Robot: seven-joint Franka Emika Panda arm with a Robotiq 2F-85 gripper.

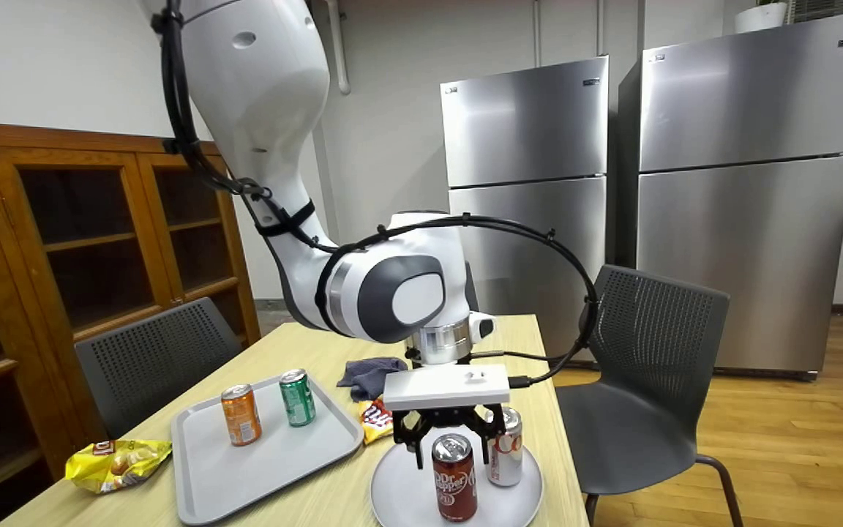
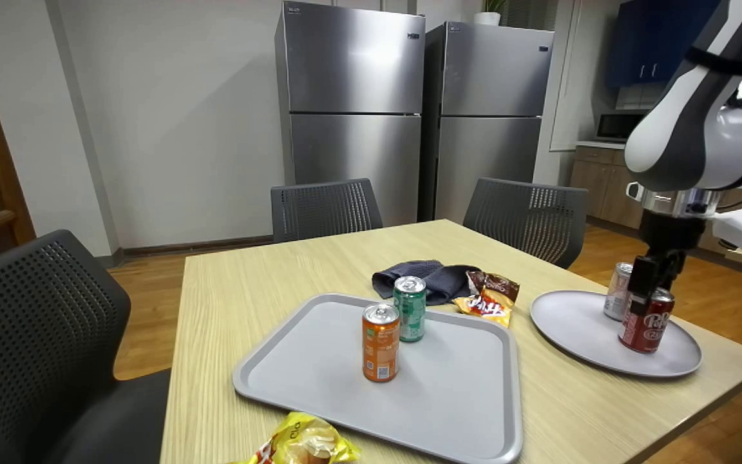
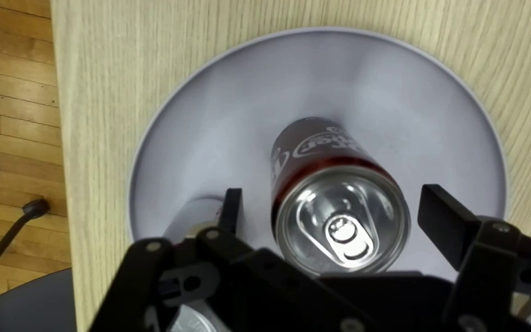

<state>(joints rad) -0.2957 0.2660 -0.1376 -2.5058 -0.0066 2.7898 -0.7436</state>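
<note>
Under the tool [image 3: 333,212] we see the pale wood worktop [image 2: 570,412], and on it, directly beneath, a round grey plate [image 3: 431,115] bearing a Dr Pepper can [image 3: 334,184]. The tool holds nothing: its fingers [image 3: 445,221] stand spread, either side of the can's upper part, with a gap showing beside both. A silver can [image 1: 508,457] stands just outside one finger. We judge the Dr Pepper can full, since its lid [image 3: 339,212] looks unopened, so it should feel weighty for its size, firm under light pressure yet apt to dent if squeezed hard, and slippery along its smooth paint. We would take hold across the straight wall, under the tapered shoulder. It stands upright, dark red with white lettering; the lid is bright bare metal, and the small tab [image 3: 351,239] lies flat.
</note>
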